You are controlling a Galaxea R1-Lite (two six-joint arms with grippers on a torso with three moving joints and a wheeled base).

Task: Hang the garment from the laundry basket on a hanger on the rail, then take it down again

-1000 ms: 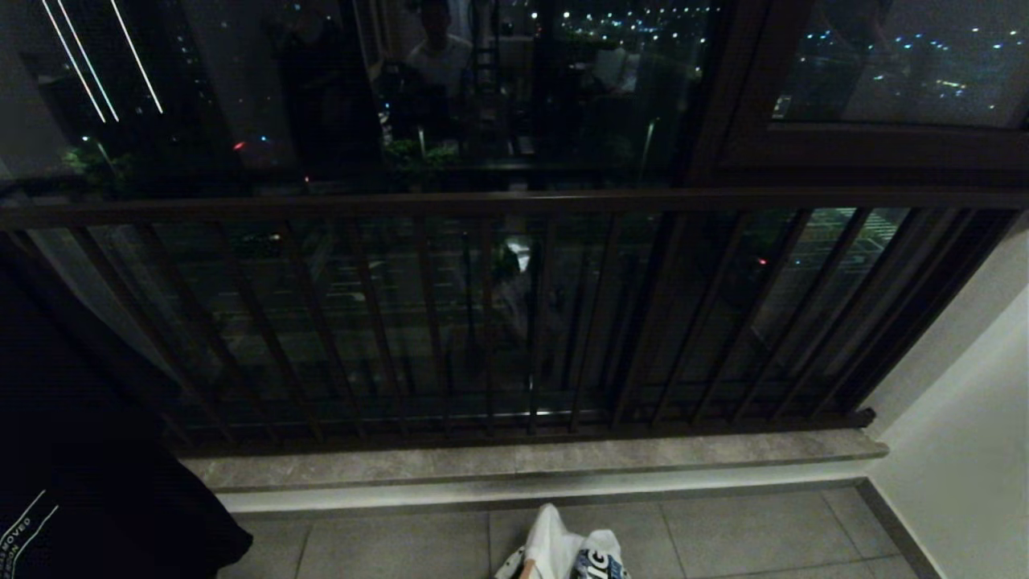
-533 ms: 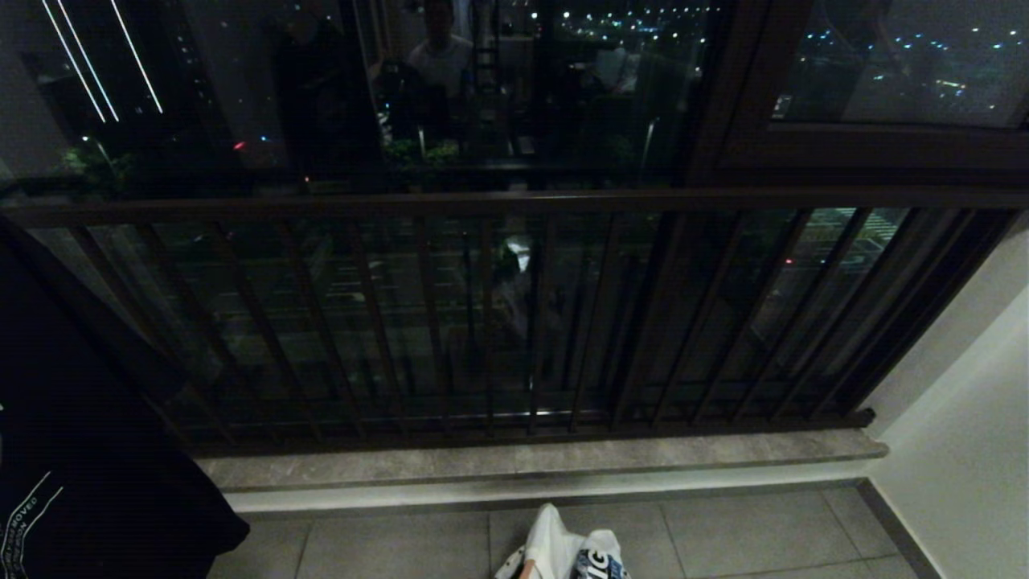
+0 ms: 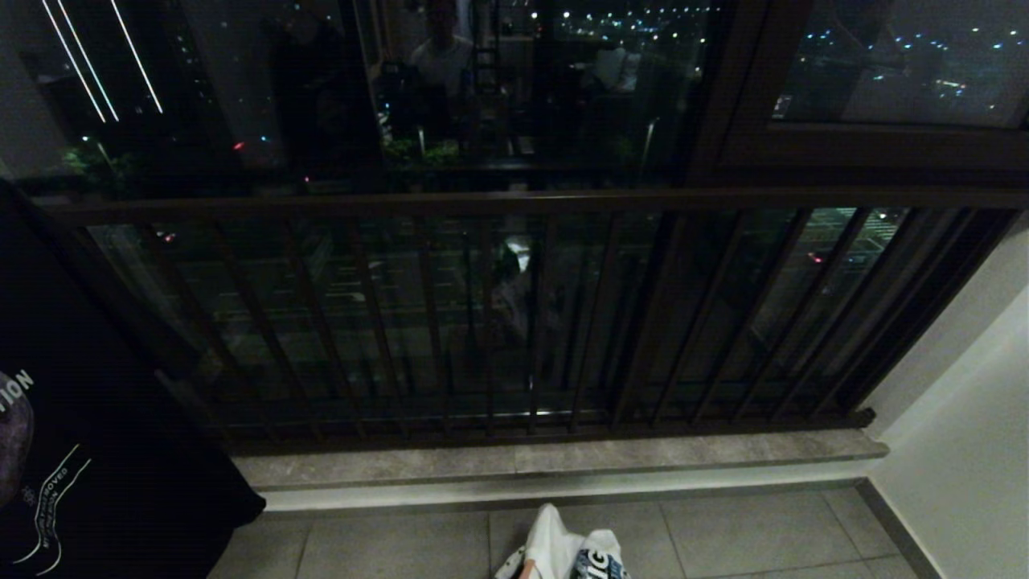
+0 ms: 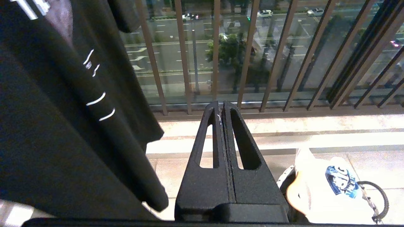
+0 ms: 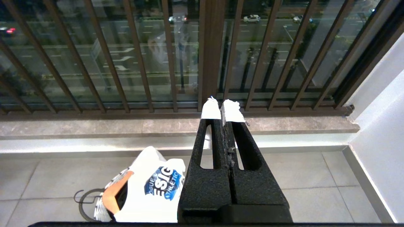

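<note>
A: Head view, left to right: black shirt (image 3: 96,418) hanging, white garment (image 3: 563,555) bunched in the laundry basket.
B: Grippers?
A: Left gripper (image 4: 221,108) closed, empty; right gripper (image 5: 223,107) same. Nothing held, black shirt already hanging.

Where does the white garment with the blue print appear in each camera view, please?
Head view: white garment in the laundry basket at the bottom edge, centre.
Left wrist view: lower right, beside the shut left gripper.
Right wrist view: lower left.
Shared landmark: the balcony railing.
</note>
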